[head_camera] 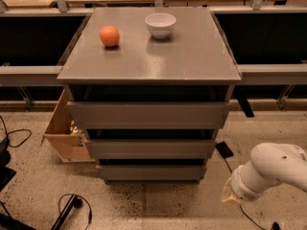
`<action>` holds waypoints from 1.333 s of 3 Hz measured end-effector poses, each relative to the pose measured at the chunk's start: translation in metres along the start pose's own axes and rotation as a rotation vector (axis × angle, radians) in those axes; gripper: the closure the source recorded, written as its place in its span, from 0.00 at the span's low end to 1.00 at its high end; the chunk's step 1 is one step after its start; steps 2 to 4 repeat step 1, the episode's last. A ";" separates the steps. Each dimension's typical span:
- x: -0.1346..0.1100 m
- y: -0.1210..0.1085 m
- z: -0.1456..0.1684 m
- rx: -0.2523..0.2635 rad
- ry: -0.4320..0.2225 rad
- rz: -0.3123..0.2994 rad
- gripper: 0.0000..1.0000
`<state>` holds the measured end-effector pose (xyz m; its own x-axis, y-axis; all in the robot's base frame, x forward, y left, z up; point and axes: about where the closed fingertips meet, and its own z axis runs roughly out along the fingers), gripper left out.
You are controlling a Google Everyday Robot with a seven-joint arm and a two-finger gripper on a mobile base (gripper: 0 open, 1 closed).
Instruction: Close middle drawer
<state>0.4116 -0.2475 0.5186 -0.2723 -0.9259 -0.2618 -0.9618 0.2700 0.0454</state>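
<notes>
The grey cabinet (148, 56) shows three stacked drawer fronts. The middle drawer (149, 148) is the medium-width front between the wide top front (147, 115) and the narrow bottom front (149, 172). Only its flat panel shows, with a dark gap above it and none of its tray visible. My gripper (227, 197) is at the end of the white arm (271, 169) at the lower right. It hangs over the floor, to the right of the cabinet and apart from every drawer.
An orange (109, 35) and a white bowl (160, 24) sit on the cabinet top. A cardboard box (64, 131) stands by the cabinet's left side. Cables (72, 210) lie on the speckled floor at the left. A dark flat object (224, 149) lies right of the cabinet.
</notes>
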 end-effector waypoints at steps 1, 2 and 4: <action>0.009 0.040 -0.057 0.004 0.143 0.070 0.81; 0.009 0.040 -0.057 0.004 0.143 0.070 0.81; 0.009 0.040 -0.057 0.004 0.143 0.070 0.81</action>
